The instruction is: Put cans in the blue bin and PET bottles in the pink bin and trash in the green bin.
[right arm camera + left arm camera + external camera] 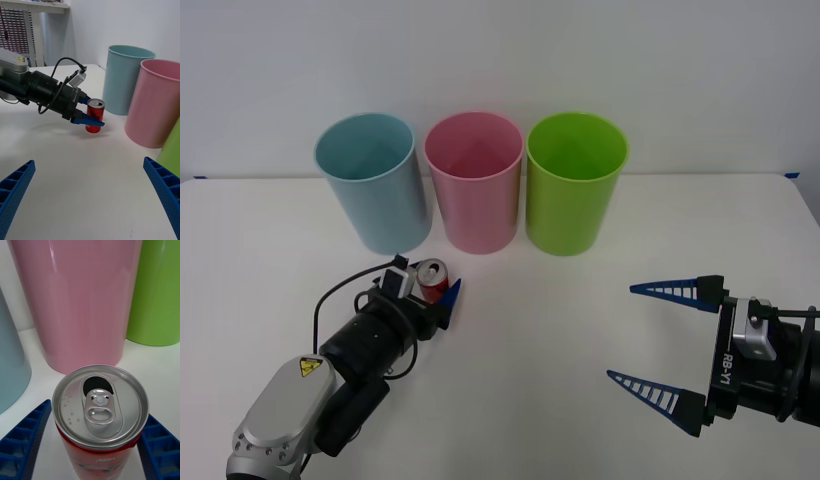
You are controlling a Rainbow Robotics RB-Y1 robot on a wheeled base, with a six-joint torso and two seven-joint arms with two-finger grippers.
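Left gripper [442,297] – jaws astride upright red can [430,281], not yet clamped | blue bin [373,180] at 11 o'clock | right gripper [668,343] agape, idle | risk – loose pinch lets can slip.

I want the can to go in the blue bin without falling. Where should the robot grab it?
Round its red middle, from the side facing the robot. The can stands upright with straight round sides, so two fingers can squeeze opposite sides. The left gripper is already there, one finger on each side. The blue bin stands just behind.
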